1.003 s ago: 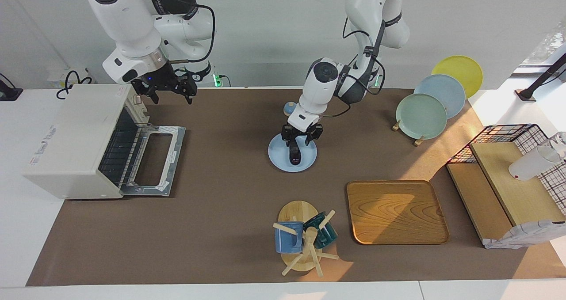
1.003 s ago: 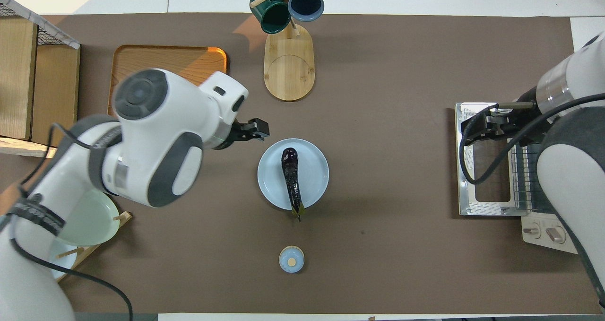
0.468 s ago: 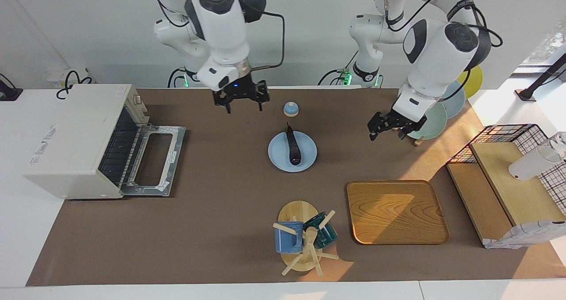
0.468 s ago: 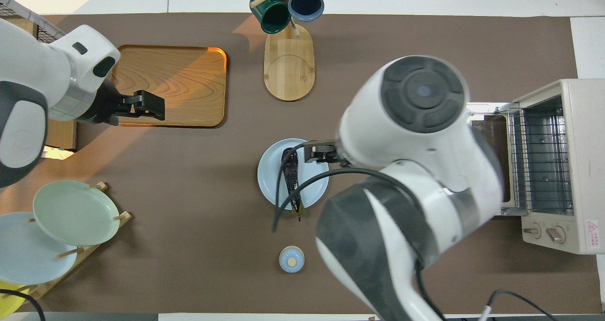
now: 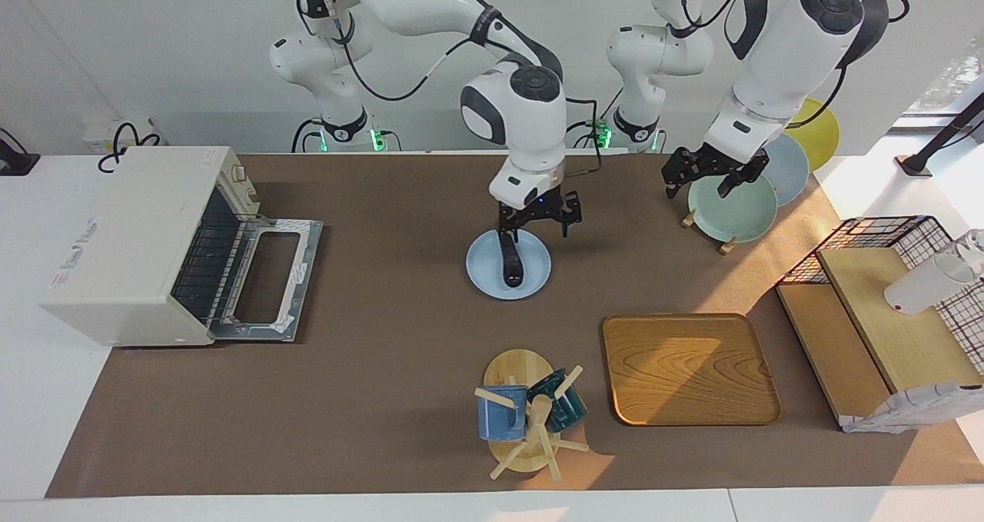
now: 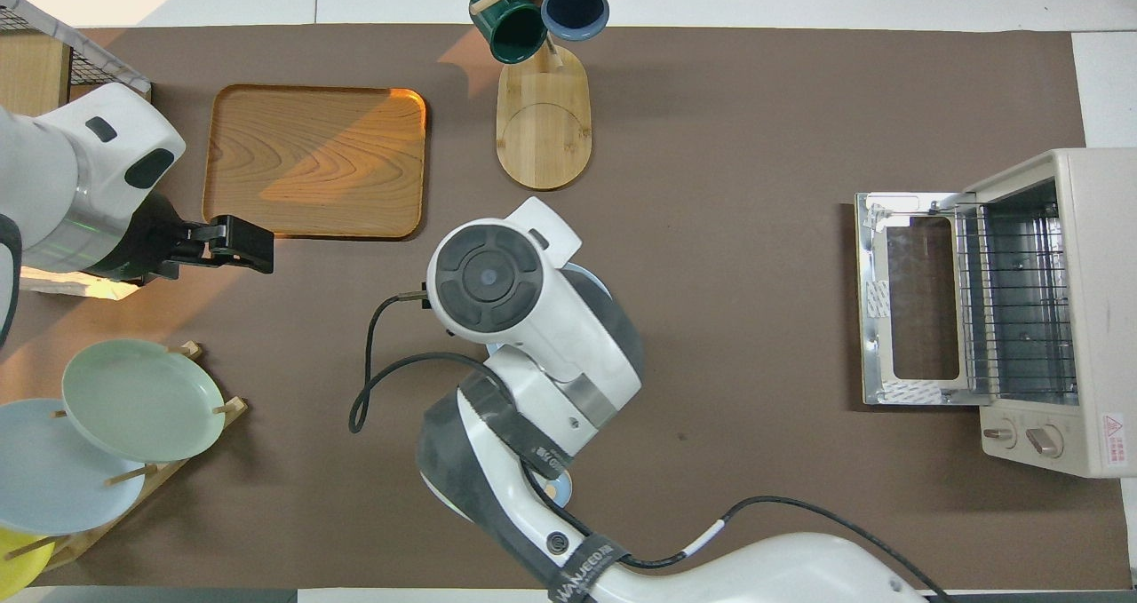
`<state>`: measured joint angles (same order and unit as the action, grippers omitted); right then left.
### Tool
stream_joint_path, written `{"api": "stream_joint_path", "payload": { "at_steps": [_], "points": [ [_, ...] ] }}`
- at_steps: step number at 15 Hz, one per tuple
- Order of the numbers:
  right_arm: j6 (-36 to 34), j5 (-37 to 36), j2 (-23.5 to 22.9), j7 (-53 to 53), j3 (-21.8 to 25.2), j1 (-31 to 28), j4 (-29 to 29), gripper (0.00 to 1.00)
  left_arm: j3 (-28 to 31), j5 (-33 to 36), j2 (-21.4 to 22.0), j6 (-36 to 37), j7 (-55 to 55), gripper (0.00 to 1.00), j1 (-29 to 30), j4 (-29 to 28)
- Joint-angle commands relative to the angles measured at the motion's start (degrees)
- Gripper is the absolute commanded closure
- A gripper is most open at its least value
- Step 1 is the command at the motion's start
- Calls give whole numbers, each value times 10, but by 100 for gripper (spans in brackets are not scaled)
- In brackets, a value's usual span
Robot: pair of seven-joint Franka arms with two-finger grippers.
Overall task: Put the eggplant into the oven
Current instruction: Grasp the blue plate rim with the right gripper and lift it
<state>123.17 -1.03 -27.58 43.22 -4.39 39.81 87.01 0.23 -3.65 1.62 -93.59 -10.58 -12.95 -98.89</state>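
The eggplant (image 5: pixel 510 267) lies on a light blue plate (image 5: pixel 533 277) mid-table, its stem end pointing toward the robots. My right gripper (image 5: pixel 536 228) hangs open well above the plate's tray-side edge, away from the eggplant's stem end. In the overhead view the right arm (image 6: pixel 497 283) hides the eggplant; only the plate's rim (image 6: pixel 593 281) shows. The white oven (image 5: pixel 131 237) stands at the right arm's end, its door (image 5: pixel 265 280) folded down open and its rack bare (image 6: pixel 1013 305). My left gripper (image 5: pixel 711 174) is open and empty over the table between the plate rack and the wooden tray.
A rack with green, blue and yellow plates (image 5: pixel 734 199) stands at the left arm's end. A wooden tray (image 5: pixel 688 368) and a mug tree (image 5: pixel 526 422) lie farther from the robots than the plate. A wire basket with wooden boards (image 5: pixel 884 307) is at the table's end.
My right gripper has swung from over the oven door to well above the plate's tray-side edge. My left gripper has moved away from the plate and up, to between the plate rack and the tray.
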Motion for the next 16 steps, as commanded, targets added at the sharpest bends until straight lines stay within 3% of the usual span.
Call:
{"api": "stream_joint_path", "payload": {
  "at_steps": [1, 4, 8, 10, 15, 16],
  "points": [
    [29, -13, -31, 15, 3, 8, -18, 0, -3, 12, 11, 17, 6, 0, 4, 2],
    [67, -13, -24, 14, 2, 14, 38, 0, -3, 12, -1, 81, 6, 0, 3, 47],
    [119, -14, -1, 11, 2, 24, 113, 36, -3, 13, -3, 83, 8, 0, 9, 49],
    [127, -15, 8, 11, 2, 35, 138, 39, -3, 14, -3, 77, 23, 0, 12, 52],
    [130, -15, 12, 10, 2, 38, 154, 60, -4, 10, -4, 59, 26, 0, 19, 56],
    [130, -19, 16, 10, 2, 39, 160, 69, -3, 10, -4, 59, 26, 0, 19, 55]
  ]
}}
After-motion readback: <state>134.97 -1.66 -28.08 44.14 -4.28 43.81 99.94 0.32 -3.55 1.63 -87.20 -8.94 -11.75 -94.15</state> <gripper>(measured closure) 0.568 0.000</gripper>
